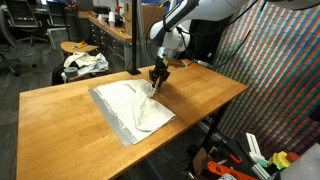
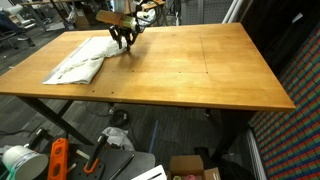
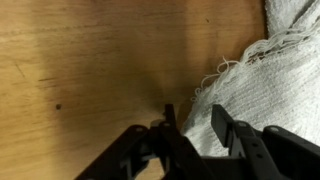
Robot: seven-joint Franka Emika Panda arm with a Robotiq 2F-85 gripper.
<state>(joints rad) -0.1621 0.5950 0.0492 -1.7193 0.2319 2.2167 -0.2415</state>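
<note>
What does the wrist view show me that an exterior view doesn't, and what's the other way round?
Only the wrist view shows the frayed threads at the edge of the white woven cloth and the grain of the brown wooden table close up. Only an exterior view shows the cloth's whole crumpled spread, the table's full top and the white robot arm. Both show the black end effector at the cloth's edge.

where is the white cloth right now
The white cloth lies on the wooden table, toward the picture's left in an exterior view, with the gripper right at its edge.
</note>
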